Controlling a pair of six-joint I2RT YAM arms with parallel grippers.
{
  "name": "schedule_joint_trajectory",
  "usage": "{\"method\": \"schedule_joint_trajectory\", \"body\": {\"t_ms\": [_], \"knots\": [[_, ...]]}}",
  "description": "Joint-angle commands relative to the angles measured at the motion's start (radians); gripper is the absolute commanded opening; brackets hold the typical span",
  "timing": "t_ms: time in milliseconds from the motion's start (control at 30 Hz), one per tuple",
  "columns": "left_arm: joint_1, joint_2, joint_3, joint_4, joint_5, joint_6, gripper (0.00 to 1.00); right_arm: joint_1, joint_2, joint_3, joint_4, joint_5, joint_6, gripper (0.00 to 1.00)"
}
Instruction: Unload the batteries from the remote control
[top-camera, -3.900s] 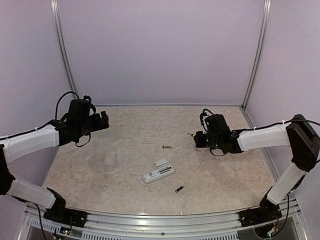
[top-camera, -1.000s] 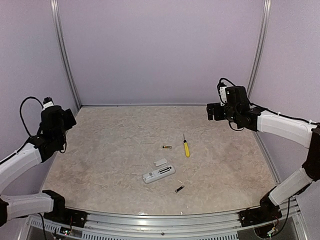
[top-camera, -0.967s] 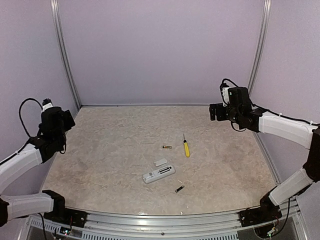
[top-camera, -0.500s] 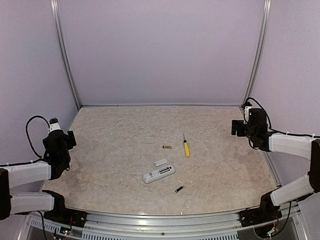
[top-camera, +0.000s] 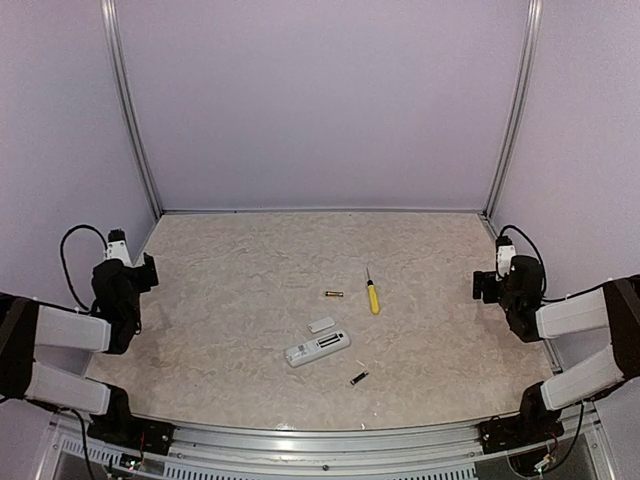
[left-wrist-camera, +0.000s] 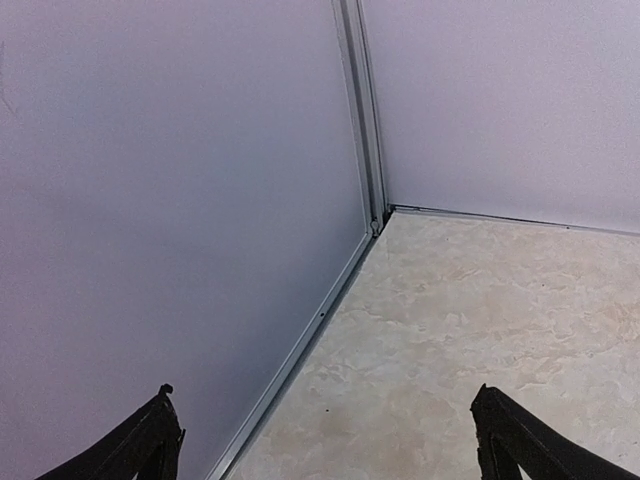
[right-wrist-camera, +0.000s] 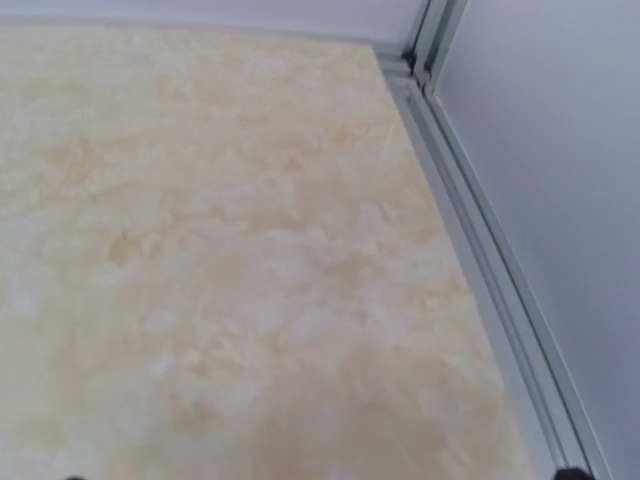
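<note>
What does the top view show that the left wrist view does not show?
Only the top view shows the remote, the cover, the gold battery, the dark battery, the screwdriver and the right tool. Only the left wrist view shows the fingers of the left tool close up, wide apart. Both show the table and the far left corner post.

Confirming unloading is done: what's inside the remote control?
Inside the remote control is too small to make out. A brassy battery and a dark battery lie loose on the table, apart from it.
</note>
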Motion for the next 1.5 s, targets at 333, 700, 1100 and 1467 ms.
{"method": "schedule_joint_trajectory", "body": {"t_ms": [333,700,1100,1467], "knots": [[0.104,0.190,-0.006,0.260,0.220,-0.040,0.99,-0.073,0.265,-0.046,0.560,-0.284,0.035,1.00],[0.147,0.189,0.055,0.132,0.240,-0.089,0.99,-0.072,0.258,0.000,0.448,-0.222,0.063,1.00],[0.146,0.187,0.054,0.133,0.240,-0.091,0.99,-0.073,0.260,0.000,0.455,-0.222,0.062,1.00],[0.147,0.188,0.055,0.133,0.243,-0.090,0.99,-0.073,0.259,-0.001,0.454,-0.226,0.061,1.00]]}}
